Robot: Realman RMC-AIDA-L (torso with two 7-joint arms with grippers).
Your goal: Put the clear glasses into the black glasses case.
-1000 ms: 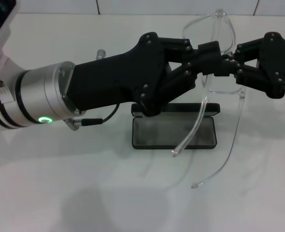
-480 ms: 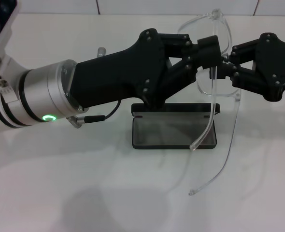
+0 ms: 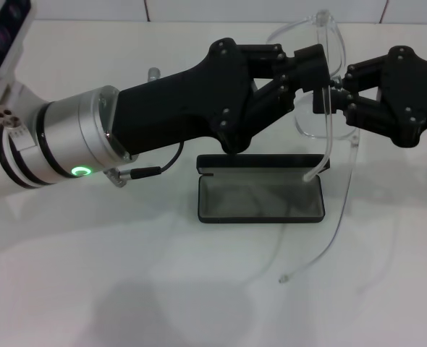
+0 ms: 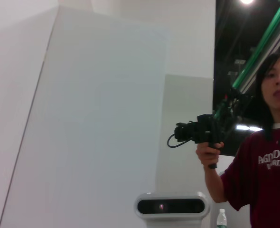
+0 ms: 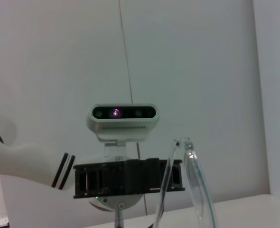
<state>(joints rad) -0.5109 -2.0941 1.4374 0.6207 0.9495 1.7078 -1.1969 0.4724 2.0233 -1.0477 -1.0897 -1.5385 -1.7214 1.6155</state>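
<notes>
Glasses [image 3: 322,79] are up in the air right now, held between our two grippers above the far edge of the case [image 3: 260,196], which sits open on the table [image 3: 127,289] with its grey lining facing up. Our left gripper [image 3: 316,66] comes in from the left and is clamped on one of the clear arms, and our right gripper [image 3: 334,94] pinches the frame from the other side, so both are grasping the glasses. We figure the double hold is there to keep the thing steady while one arm gets folded: one clear arm hangs down with its tip just over the case's right end, the other trails out past the case toward us, tip well above the table. As far as we can judge they need folding before they'll fit, since the case is about as wide as the frame. Writing: nothing readable on the case from here, no lettering on the inside of the lid that we can make out. In the left wrist view there's a person [image 4: 268,142] in a dark red shirt with white print, too cut off to read.
</notes>
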